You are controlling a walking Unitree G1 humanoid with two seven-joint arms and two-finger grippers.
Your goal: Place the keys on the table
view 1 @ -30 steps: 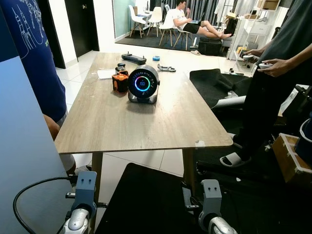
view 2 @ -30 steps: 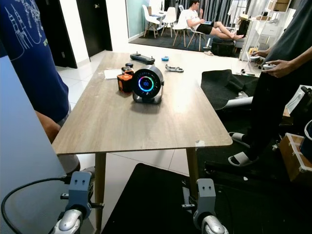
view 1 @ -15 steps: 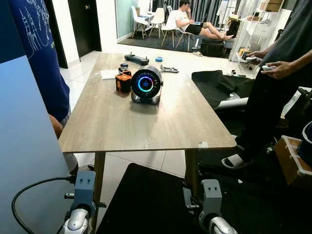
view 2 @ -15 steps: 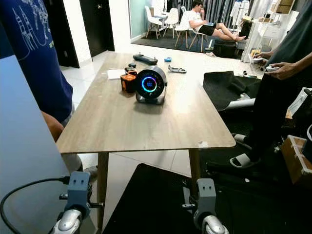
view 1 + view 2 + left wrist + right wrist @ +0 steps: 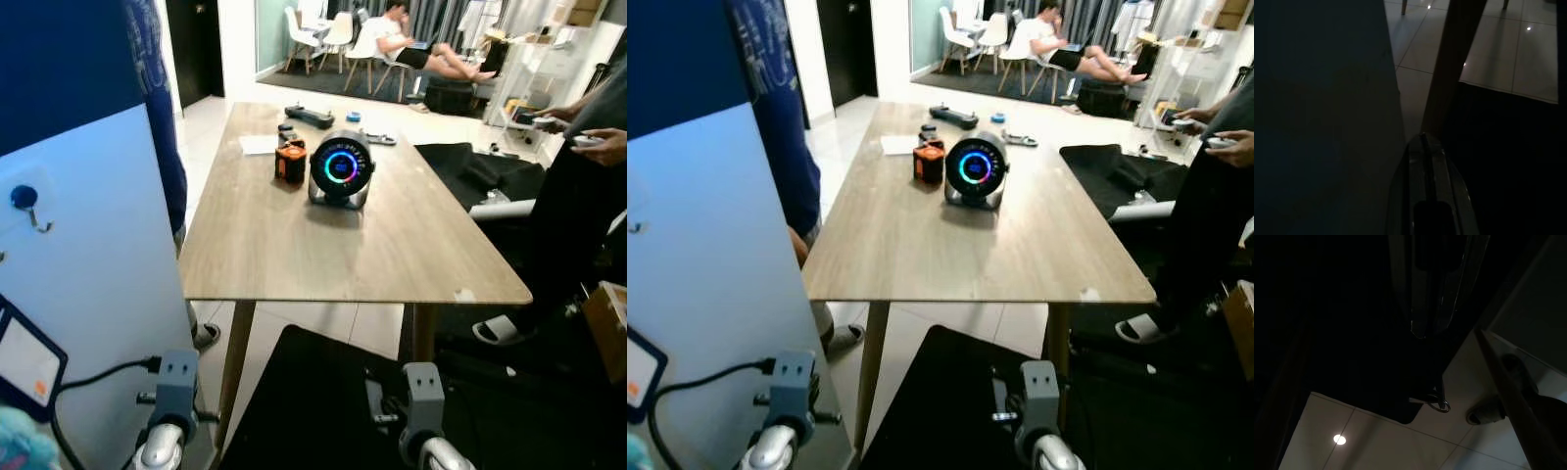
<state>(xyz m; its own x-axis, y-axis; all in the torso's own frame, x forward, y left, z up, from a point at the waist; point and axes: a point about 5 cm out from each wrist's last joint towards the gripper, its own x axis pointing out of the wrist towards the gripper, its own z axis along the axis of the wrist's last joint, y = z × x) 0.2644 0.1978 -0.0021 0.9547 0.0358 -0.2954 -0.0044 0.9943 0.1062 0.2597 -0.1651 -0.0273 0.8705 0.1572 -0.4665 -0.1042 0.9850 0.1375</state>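
While both arms hang low, the right gripper (image 5: 1432, 328) pinches small metal keys (image 5: 1441, 404) below the light wooden table's (image 5: 323, 264) bare near edge; left gripper (image 5: 1425, 147) looks closed, empty.

— What's standing out there?
— A round speaker (image 5: 340, 169) with a glowing ring, an orange box (image 5: 291, 163) just beside it, white paper (image 5: 258, 145), a black controller (image 5: 310, 116).
— People?
— One in a blue shirt (image 5: 162, 127) beside a pale blue panel (image 5: 93, 284); one seated far back (image 5: 423, 47).
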